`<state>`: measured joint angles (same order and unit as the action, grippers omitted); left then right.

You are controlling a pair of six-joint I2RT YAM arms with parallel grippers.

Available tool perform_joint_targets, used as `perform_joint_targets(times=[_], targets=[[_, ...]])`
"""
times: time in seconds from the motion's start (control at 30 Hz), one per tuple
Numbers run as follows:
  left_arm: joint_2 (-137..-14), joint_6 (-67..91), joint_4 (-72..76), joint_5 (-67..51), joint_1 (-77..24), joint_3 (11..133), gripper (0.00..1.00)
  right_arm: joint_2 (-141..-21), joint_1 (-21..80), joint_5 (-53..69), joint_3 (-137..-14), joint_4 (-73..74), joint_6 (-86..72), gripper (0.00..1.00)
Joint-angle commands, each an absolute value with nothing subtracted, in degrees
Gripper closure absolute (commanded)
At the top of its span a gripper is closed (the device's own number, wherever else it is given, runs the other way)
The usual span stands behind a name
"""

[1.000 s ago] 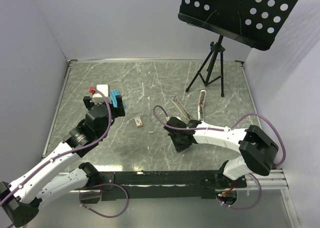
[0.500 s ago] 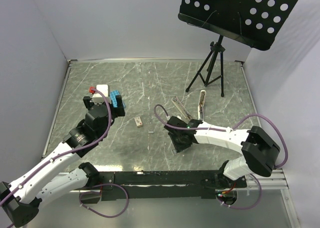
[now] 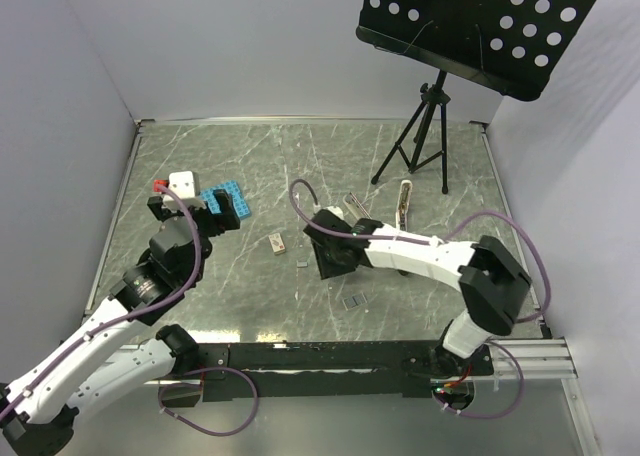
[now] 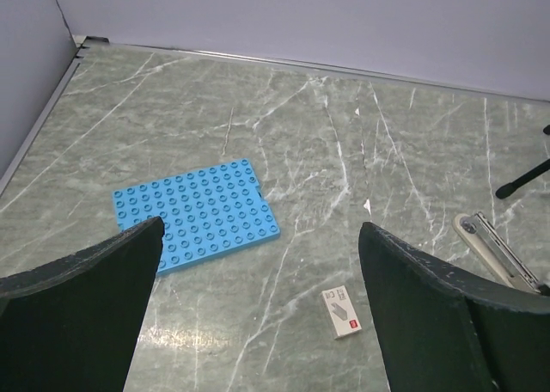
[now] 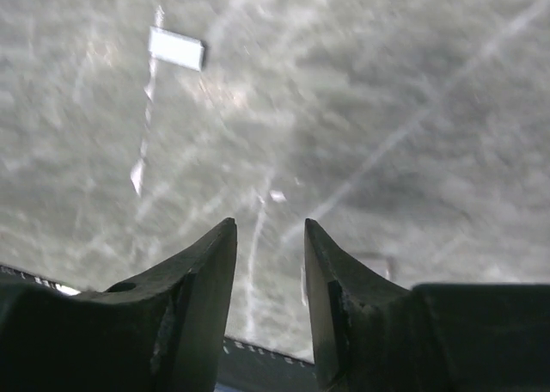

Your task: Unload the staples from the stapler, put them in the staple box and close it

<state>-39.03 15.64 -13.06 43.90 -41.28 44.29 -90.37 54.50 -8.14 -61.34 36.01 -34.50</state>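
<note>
The stapler lies open on the table: its white body (image 3: 404,202) sits near the tripod, and its metal channel (image 3: 356,206) points left, partly hidden behind my right arm. Its end also shows in the left wrist view (image 4: 497,249). A tiny dark grey strip, the staples (image 3: 355,299), lies alone on the table in front of my right gripper (image 3: 330,263). That gripper (image 5: 268,224) hangs over bare table, jaws apart with nothing between them. My left gripper (image 3: 186,204) (image 4: 260,230) is wide open and holds nothing.
A blue studded plate (image 3: 222,201) (image 4: 196,216) lies at the left. A small tan block (image 3: 277,242) (image 4: 345,313) and a tiny grey bit (image 3: 303,264) lie mid-table. A tripod stand (image 3: 418,141) is at the back right. A pale strip (image 5: 176,48) shows blurred.
My right gripper has opened and moved left and away, leaving the staples on the table where it was. My left arm has only shifted and turned a little.
</note>
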Motion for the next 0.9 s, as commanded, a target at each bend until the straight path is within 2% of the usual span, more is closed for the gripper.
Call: perform_joint_targets(times=[0.0,0.13,0.23,0.67,0.87], targets=[[-38.06,15.64,-10.81,45.62,-41.40,44.21,0.01,-95.09,55.02,-8.70,-67.23,33.13,-34.54,0.52],[-37.27,15.65,-10.64,45.88,-41.48,44.12,0.00,-100.88,54.93,-8.17,-72.67,33.40,-34.45,0.38],[-36.39,15.65,-10.46,46.05,-41.40,43.95,0.01,-104.05,54.93,-8.08,-75.05,32.96,-35.50,0.33],[-36.74,15.64,-10.55,45.44,-41.40,44.03,0.01,-109.77,55.20,-8.00,-79.45,33.84,-38.41,0.35],[-36.83,15.64,-10.63,45.79,-41.48,44.03,0.01,-110.65,55.19,-7.56,-79.19,29.37,-31.22,0.33]])
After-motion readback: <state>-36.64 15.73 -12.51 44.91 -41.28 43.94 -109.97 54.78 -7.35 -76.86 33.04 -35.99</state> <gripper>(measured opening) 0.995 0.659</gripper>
